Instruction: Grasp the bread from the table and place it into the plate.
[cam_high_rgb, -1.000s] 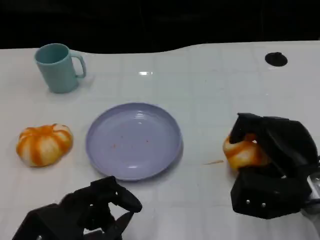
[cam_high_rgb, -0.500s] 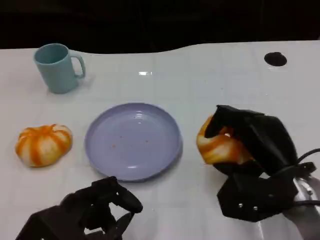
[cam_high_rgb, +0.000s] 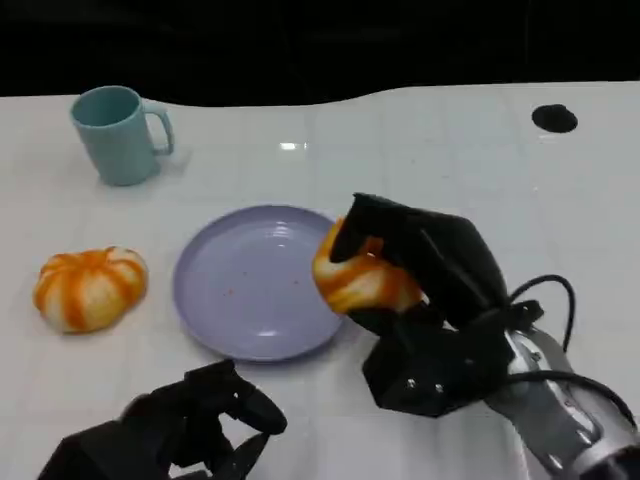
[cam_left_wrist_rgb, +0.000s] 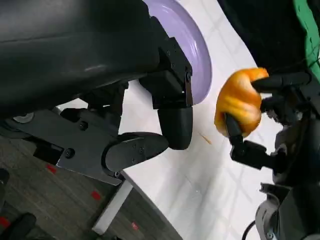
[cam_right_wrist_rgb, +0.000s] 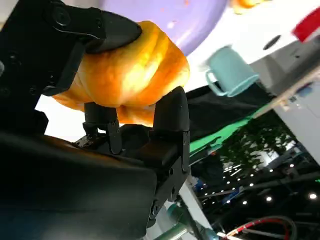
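Now, bread (cam_high_rgb: 355, 282) pinched between right hand (cam_high_rgb: 430, 300) fingers (cam_high_rgb: 375, 215), above plate (cam_high_rgb: 235, 300) rim

Legible text: none; labels, brands, numbers, signs: none readable on any surface in head view, left wrist view or right wrist view
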